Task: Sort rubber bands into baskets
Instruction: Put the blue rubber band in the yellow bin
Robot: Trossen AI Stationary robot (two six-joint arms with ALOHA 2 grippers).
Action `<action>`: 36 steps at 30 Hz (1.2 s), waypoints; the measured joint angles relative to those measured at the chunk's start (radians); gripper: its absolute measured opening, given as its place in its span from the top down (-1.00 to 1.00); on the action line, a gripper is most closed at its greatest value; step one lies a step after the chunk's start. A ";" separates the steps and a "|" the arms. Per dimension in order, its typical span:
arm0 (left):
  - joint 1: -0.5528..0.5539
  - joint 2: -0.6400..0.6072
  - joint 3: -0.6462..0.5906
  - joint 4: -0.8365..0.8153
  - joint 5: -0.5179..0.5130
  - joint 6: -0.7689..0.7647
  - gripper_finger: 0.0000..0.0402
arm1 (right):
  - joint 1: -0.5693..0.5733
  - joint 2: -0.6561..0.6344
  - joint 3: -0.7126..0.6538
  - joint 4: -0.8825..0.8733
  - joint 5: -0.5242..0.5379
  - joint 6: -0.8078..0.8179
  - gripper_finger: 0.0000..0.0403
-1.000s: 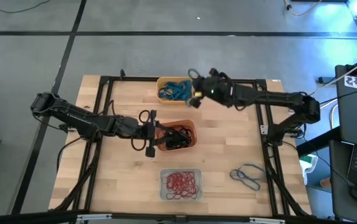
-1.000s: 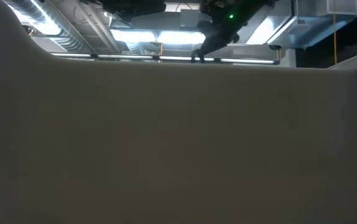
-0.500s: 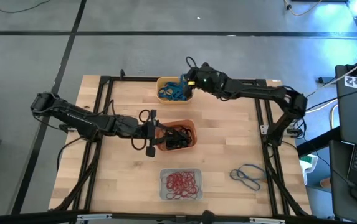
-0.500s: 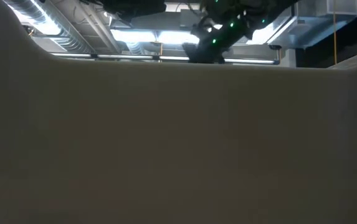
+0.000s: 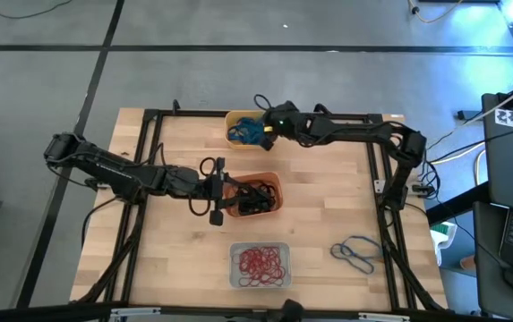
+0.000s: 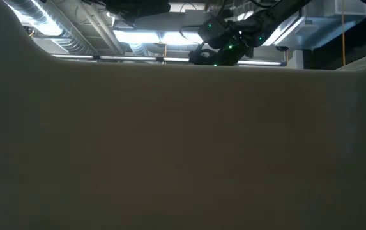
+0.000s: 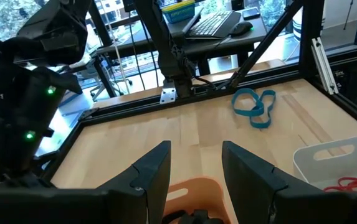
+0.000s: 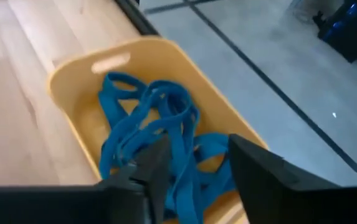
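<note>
The yellow basket [image 5: 245, 128] at the table's far side holds a heap of blue rubber bands [image 8: 159, 134]. My right gripper [image 8: 194, 168] hovers open over that basket's right end [image 5: 265, 127], with the blue bands showing below the gap between its fingers. The orange basket [image 5: 256, 194] at mid-table holds black bands [image 5: 254, 199]. My left gripper [image 7: 195, 165] is open over its left end [image 5: 224, 192]. The whitish basket [image 5: 260, 266] near the front holds red bands [image 5: 260, 262]. Loose blue bands [image 5: 356, 253] lie flat on the table at the front right.
A black frame [image 5: 377, 179] runs around the work area. In the low view a pale wall [image 6: 183, 147] close to the camera hides almost all of the table; both my arms show above it. Bare wood lies between the baskets.
My right gripper has gone toward the table's left edge, from beside the yellow basket's right end to above it, with its arm stretched out farther. My left arm has kept still.
</note>
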 joint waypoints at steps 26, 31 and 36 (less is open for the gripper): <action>0.000 0.000 0.000 -0.002 0.000 0.005 0.30 | 0.389 -0.442 0.000 -0.803 -0.047 0.231 0.07; 0.000 0.000 0.000 -0.001 0.000 0.003 0.30 | 0.515 -0.443 -0.006 -0.885 -0.032 0.327 0.07; 0.000 0.000 0.000 0.000 0.000 0.000 0.30 | 0.602 -0.438 -0.061 -0.872 -0.014 0.367 0.07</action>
